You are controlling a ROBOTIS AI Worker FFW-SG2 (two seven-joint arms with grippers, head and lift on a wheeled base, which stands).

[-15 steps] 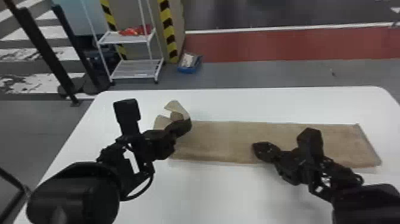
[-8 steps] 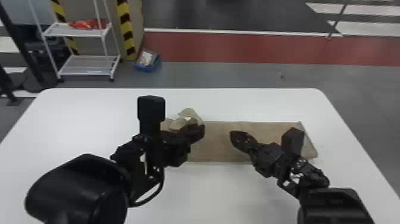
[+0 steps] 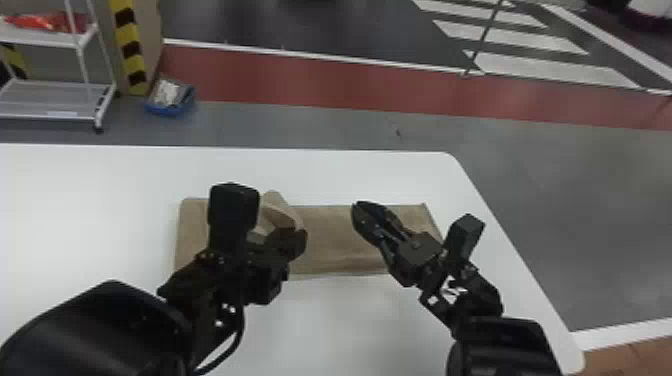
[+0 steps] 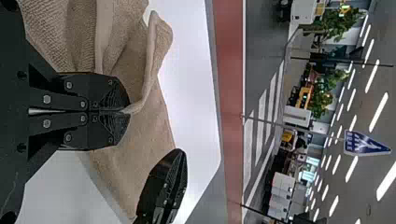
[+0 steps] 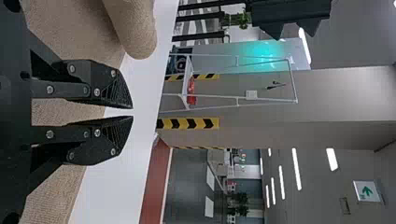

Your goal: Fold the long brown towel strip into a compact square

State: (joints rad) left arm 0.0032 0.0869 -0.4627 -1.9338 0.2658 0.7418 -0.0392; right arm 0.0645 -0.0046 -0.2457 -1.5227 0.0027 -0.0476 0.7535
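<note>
Two black grippers work above one long brown towel strip (image 3: 330, 240) on a white table (image 3: 350, 330). Well beyond the left gripper (image 3: 300, 239), a blue hanging sign (image 4: 363, 143) bears pale lettering and a white mark; beyond the right gripper (image 3: 355, 212), another sign (image 5: 366, 191) carries a green arrow on white.

The left gripper's two fingers are together, clamped on a raised fold of the towel strip at their tips. The right gripper's two fingers stand slightly apart, with a narrow gap between them, above the towel strip's right part; whether they touch the cloth, the views do not settle. The towel strip runs from left of the left gripper, between the pair, to a squared end just past the right gripper's fingers. One loose flap (image 3: 282, 207) rises just beyond the left gripper's fingertips.

Farther off, beyond the left gripper and to its left, stand one white cart (image 3: 42, 40) with two shelves in sight, a red item (image 3: 47, 22) on the upper one, and one blue bin (image 3: 170, 107) on the floor.

The left gripper and its arm cover part of the towel strip. The cart is cut off at the head view's edge, and the bin's contents are hard to make out.
</note>
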